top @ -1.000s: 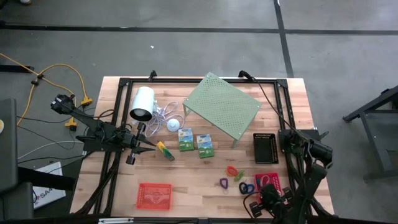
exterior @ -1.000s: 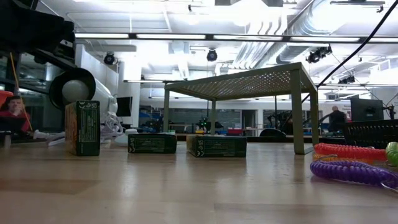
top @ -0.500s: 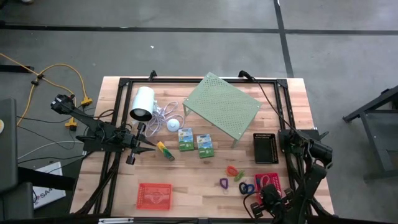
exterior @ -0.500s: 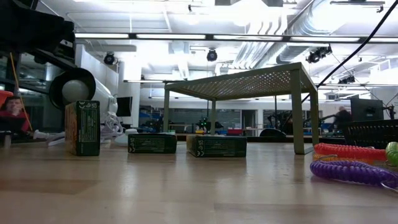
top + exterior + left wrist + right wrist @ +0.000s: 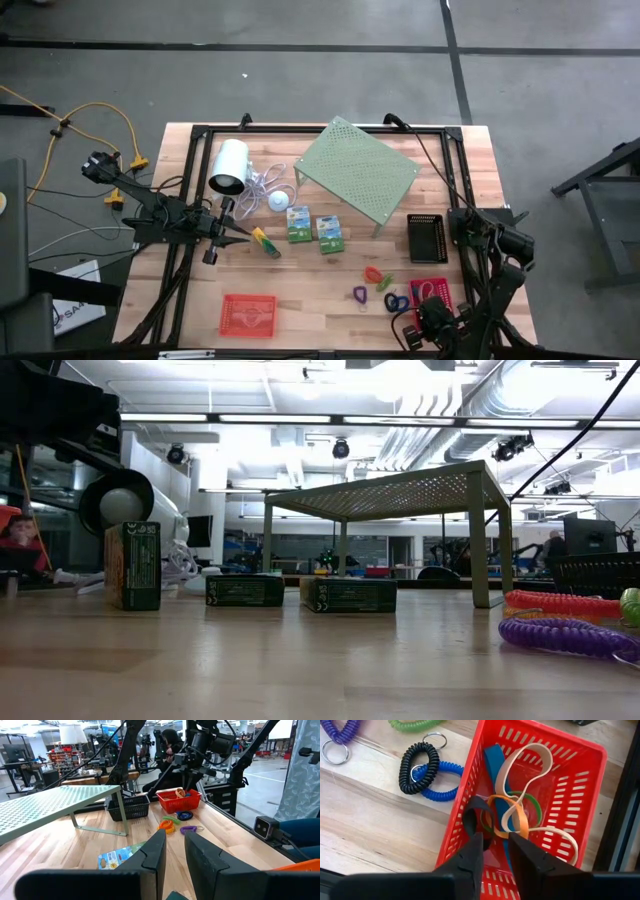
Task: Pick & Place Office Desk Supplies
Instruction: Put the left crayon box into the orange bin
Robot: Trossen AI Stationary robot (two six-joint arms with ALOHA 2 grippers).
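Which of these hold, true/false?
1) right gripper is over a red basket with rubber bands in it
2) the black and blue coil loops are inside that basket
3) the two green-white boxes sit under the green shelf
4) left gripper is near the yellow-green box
1) True. The right gripper hangs over the red basket, which holds rubber bands in tan, orange, blue and green.
2) False. The black coil loop and blue coil loop lie on the table beside the basket.
3) False. The two green-white boxes lie on open table in front of the shelf.
4) True. The left gripper is beside the yellow-green box.
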